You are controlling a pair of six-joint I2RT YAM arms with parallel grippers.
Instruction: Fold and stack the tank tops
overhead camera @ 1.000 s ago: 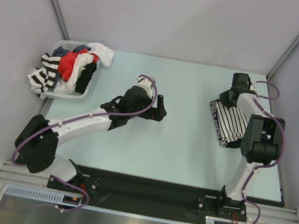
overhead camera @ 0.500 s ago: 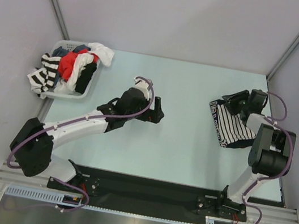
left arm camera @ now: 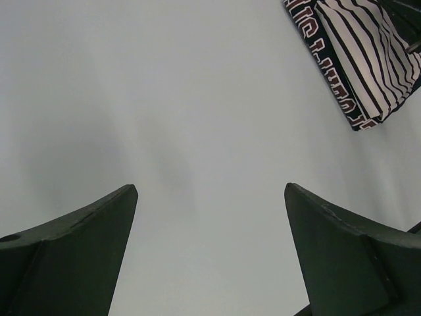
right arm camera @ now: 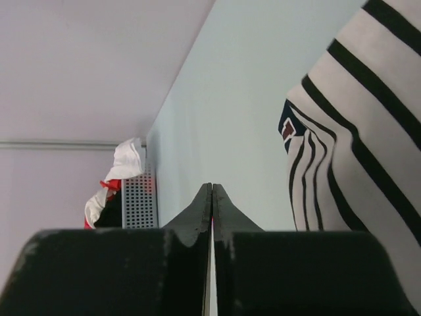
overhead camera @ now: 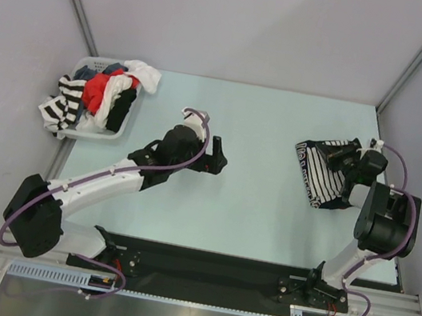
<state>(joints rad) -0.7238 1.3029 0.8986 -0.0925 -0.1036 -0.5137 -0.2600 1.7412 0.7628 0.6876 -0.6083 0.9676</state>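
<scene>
The left arm stretches low from its base toward mid-tabletop, about halfway between the basket [overhead camera: 95, 134] of loose clothes and the tank tops. The left end effector [left arm camera: 210, 187] is spread wide over bare tabletop [overhead camera: 252, 205], holding nothing. The right arm folds sharply at the elbow, wrist turned back toward the basket, and the right end effector [right arm camera: 212, 191] is pinched closed and empty beside the white striped tank top [overhead camera: 325, 176] — folded atop the navy tank top [left arm camera: 335, 82], well apart from the basket. Lettering along the navy edge is too cropped to read.
</scene>
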